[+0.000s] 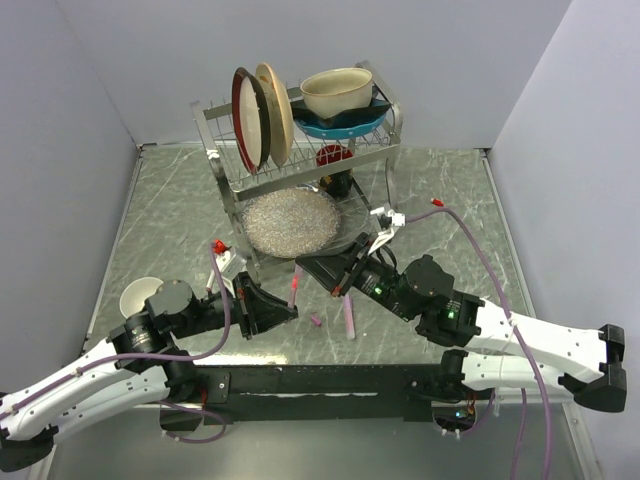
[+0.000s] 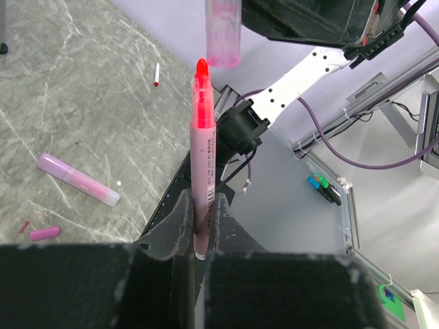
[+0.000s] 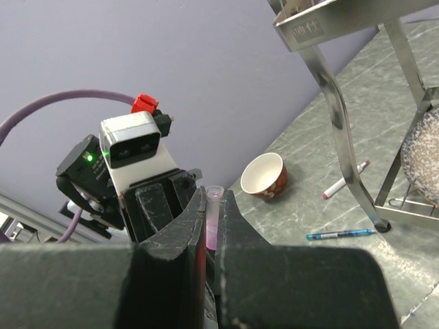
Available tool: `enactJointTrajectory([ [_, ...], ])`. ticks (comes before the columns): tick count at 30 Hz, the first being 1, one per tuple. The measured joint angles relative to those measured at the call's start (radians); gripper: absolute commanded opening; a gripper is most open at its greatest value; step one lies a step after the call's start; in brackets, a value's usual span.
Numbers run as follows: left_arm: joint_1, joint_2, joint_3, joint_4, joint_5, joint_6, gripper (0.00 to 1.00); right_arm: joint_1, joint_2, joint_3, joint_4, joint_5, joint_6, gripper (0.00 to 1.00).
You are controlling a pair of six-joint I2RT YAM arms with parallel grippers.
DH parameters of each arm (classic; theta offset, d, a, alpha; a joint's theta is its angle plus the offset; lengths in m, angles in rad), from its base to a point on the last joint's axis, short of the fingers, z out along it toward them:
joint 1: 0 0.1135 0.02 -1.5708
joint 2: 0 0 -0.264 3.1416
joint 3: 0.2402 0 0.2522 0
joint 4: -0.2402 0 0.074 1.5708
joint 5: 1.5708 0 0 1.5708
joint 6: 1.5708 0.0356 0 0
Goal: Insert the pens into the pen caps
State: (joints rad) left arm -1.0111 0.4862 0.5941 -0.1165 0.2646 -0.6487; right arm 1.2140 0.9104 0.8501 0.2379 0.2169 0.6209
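My left gripper (image 2: 201,205) is shut on a salmon pink pen (image 2: 204,157) and holds it upright, red tip up. My right gripper (image 3: 214,199) is shut on a translucent pink pen cap (image 3: 213,216). In the left wrist view that cap (image 2: 224,31) hangs just above the pen's tip, slightly right of it, not touching. In the top view both grippers meet near the held pen (image 1: 294,287). A second pink pen (image 2: 77,179) and a small pink cap (image 2: 44,233) lie on the table. A whitish red-tipped pen (image 3: 345,180) and a blue pen (image 3: 341,234) lie near the rack.
A metal dish rack (image 1: 225,160) with plates and bowls stands at the back centre; its leg (image 3: 343,130) is close to my right gripper. A small bowl (image 1: 140,295) sits at the left, red outside in the right wrist view (image 3: 264,175).
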Motion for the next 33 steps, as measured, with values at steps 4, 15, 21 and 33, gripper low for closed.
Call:
enactJointTrajectory([
  [4,0.000,0.000,0.000,0.000,0.000,0.000,0.01,0.007,-0.011,-0.012,-0.009,0.003,0.010,0.00],
  [15,0.001,0.000,0.000,0.005,-0.001,-0.004,0.01,0.027,-0.027,-0.040,-0.008,0.028,0.018,0.00],
  [21,0.002,0.000,0.000,0.009,0.000,-0.011,0.01,0.027,-0.027,-0.036,-0.009,0.034,0.014,0.00],
  [33,0.002,0.002,0.000,0.031,0.001,-0.022,0.01,0.027,-0.008,0.012,-0.018,0.071,-0.014,0.00],
])
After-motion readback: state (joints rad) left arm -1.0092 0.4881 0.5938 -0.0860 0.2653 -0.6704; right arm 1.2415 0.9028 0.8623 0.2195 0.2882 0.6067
